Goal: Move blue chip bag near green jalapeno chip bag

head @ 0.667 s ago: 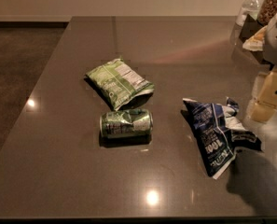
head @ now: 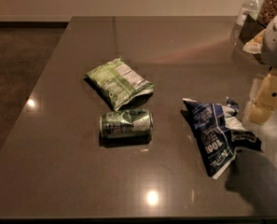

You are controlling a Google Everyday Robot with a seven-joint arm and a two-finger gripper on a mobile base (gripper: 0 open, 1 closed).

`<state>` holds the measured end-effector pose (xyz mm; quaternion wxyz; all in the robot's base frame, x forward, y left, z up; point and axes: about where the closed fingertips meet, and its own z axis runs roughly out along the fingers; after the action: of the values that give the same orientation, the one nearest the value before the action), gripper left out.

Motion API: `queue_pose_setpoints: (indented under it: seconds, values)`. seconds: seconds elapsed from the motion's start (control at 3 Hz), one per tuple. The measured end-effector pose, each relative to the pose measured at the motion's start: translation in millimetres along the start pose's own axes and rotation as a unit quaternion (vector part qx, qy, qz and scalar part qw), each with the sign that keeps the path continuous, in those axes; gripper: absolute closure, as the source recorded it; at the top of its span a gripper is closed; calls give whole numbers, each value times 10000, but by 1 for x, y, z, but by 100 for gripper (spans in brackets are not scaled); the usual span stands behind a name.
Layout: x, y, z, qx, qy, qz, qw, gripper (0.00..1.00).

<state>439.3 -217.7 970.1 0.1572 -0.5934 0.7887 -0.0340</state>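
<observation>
blue bag (head: 213,135) lies lower right, long axis running upper left to lower right, apart from green bag (head: 119,82) left of centre. gripper (head: 265,102) hangs at right edge, near blue bag; its state i cannot tell.

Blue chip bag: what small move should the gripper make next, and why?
Probably shift the gripper left and down onto the blue chip bag. It hovers just right of the bag, seemingly not touching it, and the bag lies well right of the green jalapeno chip bag, so it has yet to be grasped.
</observation>
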Motion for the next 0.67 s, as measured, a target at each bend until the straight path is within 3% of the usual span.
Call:
queue_pose_setpoints:
  seconds: [0.67]
  values:
    - [6,15,34,-162,91,212,9996,0]
